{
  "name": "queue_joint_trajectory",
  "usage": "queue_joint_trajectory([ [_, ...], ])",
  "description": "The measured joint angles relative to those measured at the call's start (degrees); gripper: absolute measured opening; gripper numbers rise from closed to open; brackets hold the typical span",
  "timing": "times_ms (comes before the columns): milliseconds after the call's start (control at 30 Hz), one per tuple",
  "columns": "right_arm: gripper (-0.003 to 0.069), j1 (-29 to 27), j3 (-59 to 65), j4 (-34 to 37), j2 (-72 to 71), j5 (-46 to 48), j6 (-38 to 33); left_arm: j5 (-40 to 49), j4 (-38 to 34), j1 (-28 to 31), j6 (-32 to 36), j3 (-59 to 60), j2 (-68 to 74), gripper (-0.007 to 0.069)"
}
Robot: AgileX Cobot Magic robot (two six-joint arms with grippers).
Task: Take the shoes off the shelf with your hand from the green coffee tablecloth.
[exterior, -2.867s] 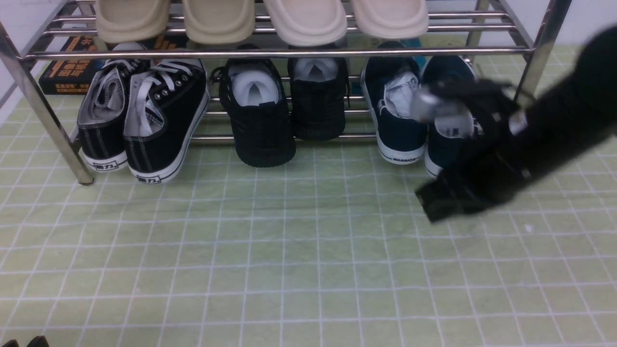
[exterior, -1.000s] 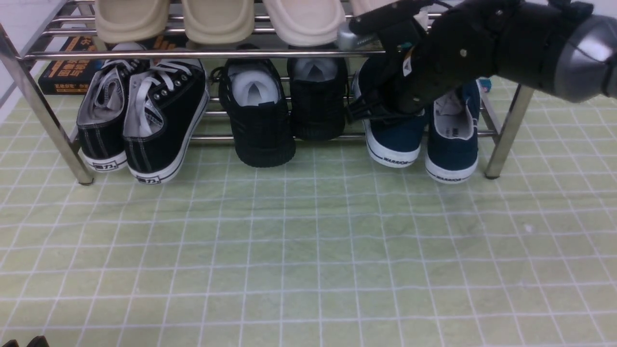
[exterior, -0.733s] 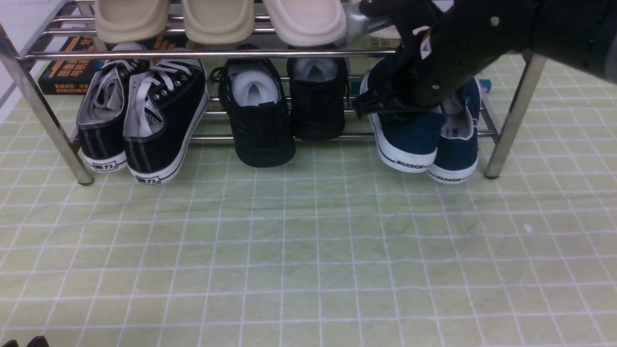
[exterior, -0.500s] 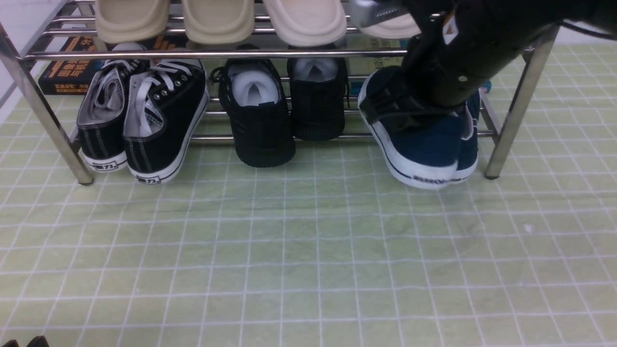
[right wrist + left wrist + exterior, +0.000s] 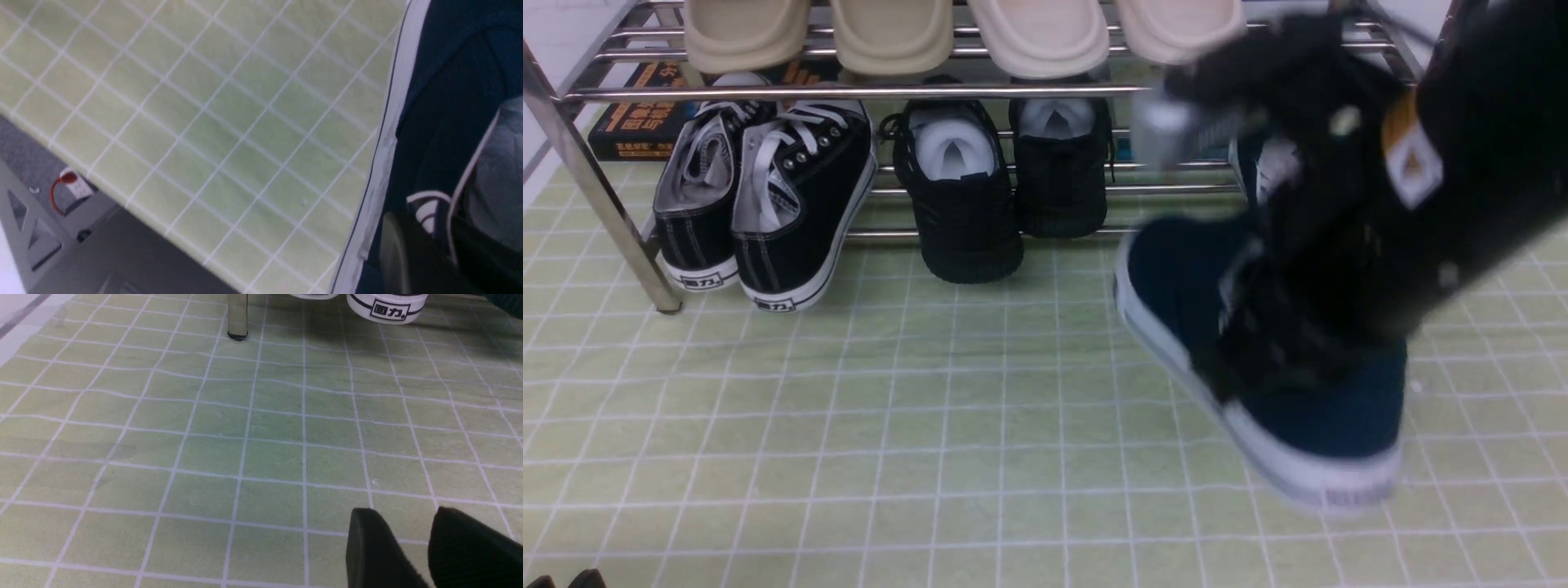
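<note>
Shoe (image 5: 1331, 412) clamped at collar by right pincer (image 5: 1262, 327), hanging beneath it clear of shelf (image 5: 849, 91), long axis sloping heel-down toward robot over tablecloth (image 5: 931, 425); left pincer (image 5: 408, 543) parted, far off.

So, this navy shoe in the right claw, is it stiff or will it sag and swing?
Likely it sags somewhat: the right claw grips only the canvas collar of the navy shoe. The thick white rubber sole probably adds weight low, so it may swing.

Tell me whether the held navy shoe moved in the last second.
Yes. The navy shoe has come forward off the shelf's lower tier, toward the camera, and now hangs in the right gripper over the green tablecloth.
</note>
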Motion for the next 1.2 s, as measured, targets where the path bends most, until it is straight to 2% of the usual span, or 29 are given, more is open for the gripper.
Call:
queue_joint_trajectory([
  [100,0.0051,3.1,8.2,0.0,-0.9,-2.3,4.5,0.0,0.0,0.0,0.0,0.0,0.0,0.0242],
  [233,0.0051,4.2,14.8,-1.8,-0.6,-11.3,7.6,0.0,0.0,0.0,0.0,0.0,0.0,0.0242],
  [300,0.0051,4.2,18.4,-5.0,0.3,-19.7,10.0,0.0,0.0,0.0,0.0,0.0,0.0,0.0242],
  [433,0.0051,4.2,20.1,-11.1,2.1,-27.0,15.1,0.0,0.0,0.0,0.0,0.0,0.0,0.0242],
  [800,0.0051,4.2,20.3,-19.0,9.8,-36.3,27.2,0.0,0.0,0.0,0.0,0.0,0.0,0.0242],
  [1000,0.0051,4.2,20.3,-23.0,12.8,-37.7,32.8,0.0,0.0,0.0,0.0,0.0,0.0,0.0242],
  [1200,0.0051,4.2,20.3,-24.7,14.1,-38.4,35.0,0.0,0.1,0.0,0.0,0.0,0.0,0.0242],
])
